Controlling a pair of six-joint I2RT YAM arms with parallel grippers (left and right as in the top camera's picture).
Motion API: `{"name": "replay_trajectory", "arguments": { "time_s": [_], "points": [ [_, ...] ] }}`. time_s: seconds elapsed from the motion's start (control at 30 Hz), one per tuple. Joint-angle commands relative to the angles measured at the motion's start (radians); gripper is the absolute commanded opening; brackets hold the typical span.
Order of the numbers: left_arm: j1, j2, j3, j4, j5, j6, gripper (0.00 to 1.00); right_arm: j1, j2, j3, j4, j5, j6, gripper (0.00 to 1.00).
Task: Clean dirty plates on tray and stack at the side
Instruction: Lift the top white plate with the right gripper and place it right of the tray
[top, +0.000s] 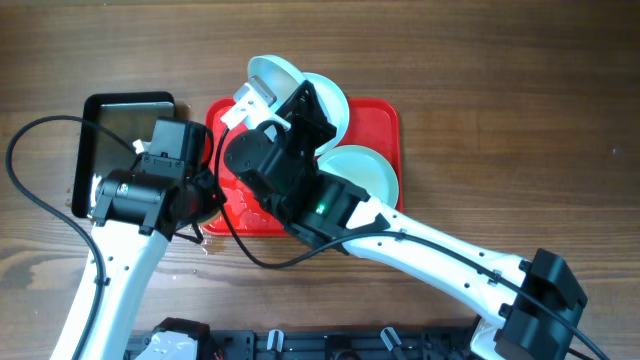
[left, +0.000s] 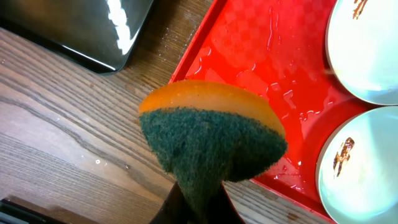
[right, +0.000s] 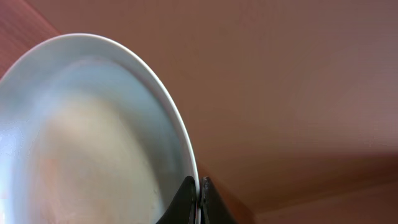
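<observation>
Wooden table (top: 500, 100) holds a wet red tray (top: 385, 115). Nearby, right gripper (right: 199, 202) pinches a plate (right: 93, 137) rim; left gripper (left: 198, 208) clamps a sponge (left: 211, 137).

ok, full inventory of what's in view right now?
plates: 3, white to pale aqua; one lifted at the tray's far-left corner, two on the tray, with brown smears
tray: 1, red, table centre, wet
pan: 1, black, left of the tray
sponge: 1, orange with a green scouring face, at the tray's left edge
table: 1, brown wood, under everything
left arm: 1, white and black, jaws shut on the sponge
right arm: 1, white and black, jaws shut on the lifted plate's rim
</observation>
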Motion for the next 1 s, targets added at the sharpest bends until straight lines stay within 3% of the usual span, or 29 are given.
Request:
{"name": "replay_trajectory", "arguments": {
  "time_s": [0.0,0.2,0.3,0.37,0.43,0.6,0.7,0.8,0.97],
  "points": [
    [0.004,-0.008,0.011,0.007,0.005,-0.014,0.04,0.000,-0.002,0.014,0.008,0.041,-0.158,0.04],
    [0.004,-0.008,0.011,0.008,0.005,-0.014,0.04,0.000,-0.002,0.008,0.009,0.058,-0.148,0.04],
    [0.004,-0.008,0.011,0.008,0.005,-0.014,0.04,-0.001,-0.002,-0.012,-0.012,0.057,-0.076,0.04],
    [0.004,-0.008,0.011,0.007,0.005,-0.014,0.04,-0.002,-0.002,-0.012,-0.083,0.075,0.122,0.04],
    [0.004,-0.008,0.011,0.007,0.005,-0.014,0.04,-0.002,-0.002,-0.012,-0.233,0.035,0.451,0.04],
    [0.004,-0.008,0.011,0.007,0.005,-0.014,0.04,-0.064,-0.048,-0.010,-0.412,-0.399,0.842,0.04],
    [0.004,-0.008,0.011,0.008,0.005,-0.014,0.04,-0.193,-0.155,-0.010,-0.422,-0.834,0.946,0.04],
    [0.004,-0.008,0.011,0.009,0.005,-0.013,0.04,-0.389,-0.206,-0.010,-0.532,-0.927,1.067,0.04],
    [0.004,-0.008,0.011,0.011,0.005,-0.013,0.04,-0.833,-0.181,-0.012,-0.747,-0.954,1.052,0.04]
  ]
}}
